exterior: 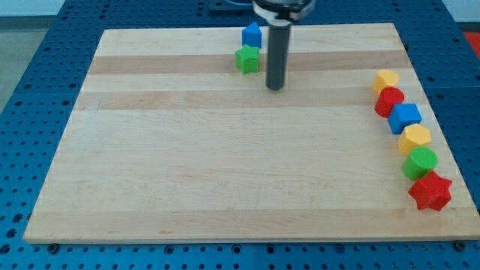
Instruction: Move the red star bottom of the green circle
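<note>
The red star lies near the board's right edge, at the lower end of a line of blocks. The green circle sits right above it, touching or nearly touching. My tip rests on the board near the view's top centre, far to the left of both. It stands just right of a green star.
Above the green circle along the right edge lie a yellow hexagon, a blue block, a red circle and a yellow block. A blue block sits above the green star. The wooden board rests on a blue pegboard table.
</note>
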Available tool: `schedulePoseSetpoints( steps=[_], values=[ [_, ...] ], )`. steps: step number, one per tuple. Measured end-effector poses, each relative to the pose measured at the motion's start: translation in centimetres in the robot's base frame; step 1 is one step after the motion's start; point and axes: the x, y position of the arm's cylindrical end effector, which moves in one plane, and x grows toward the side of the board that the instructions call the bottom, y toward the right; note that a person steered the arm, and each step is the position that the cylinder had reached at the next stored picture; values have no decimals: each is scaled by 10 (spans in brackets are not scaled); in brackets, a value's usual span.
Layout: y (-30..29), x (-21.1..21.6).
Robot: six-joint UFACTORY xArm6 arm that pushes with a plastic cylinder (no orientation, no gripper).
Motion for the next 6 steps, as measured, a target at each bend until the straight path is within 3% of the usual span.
schedulePoseSetpoints(
  steps=[1,3,5,6],
  values=[
    [4,-33],
    [24,-40],
    [-58,-28],
    [-58,-32]
  ],
)
